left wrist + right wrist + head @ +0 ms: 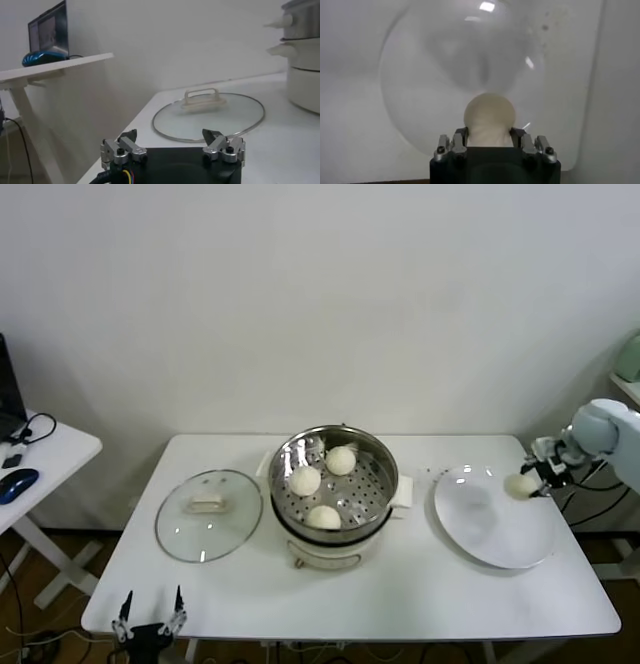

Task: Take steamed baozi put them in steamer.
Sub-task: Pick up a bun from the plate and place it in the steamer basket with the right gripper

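Note:
The steel steamer (378, 459) stands mid-table on its cream pot base and holds three steamed baozi (305, 480), (341, 460), (323, 517). Another baozi (520, 485) (488, 116) is pinched between the fingers of my right gripper (530, 482) (489, 136), which is shut on it at the right part of the white plate (490, 529) (415, 95). Whether the bun touches the plate I cannot tell. My left gripper (150, 612) (172, 140) is parked open at the table's front left corner, with nothing between its fingers.
The glass lid (208, 514) (207, 115) lies flat to the left of the steamer. A side table (40, 459) with a blue mouse (18, 482) stands at far left. The steamer side (302, 50) shows in the left wrist view.

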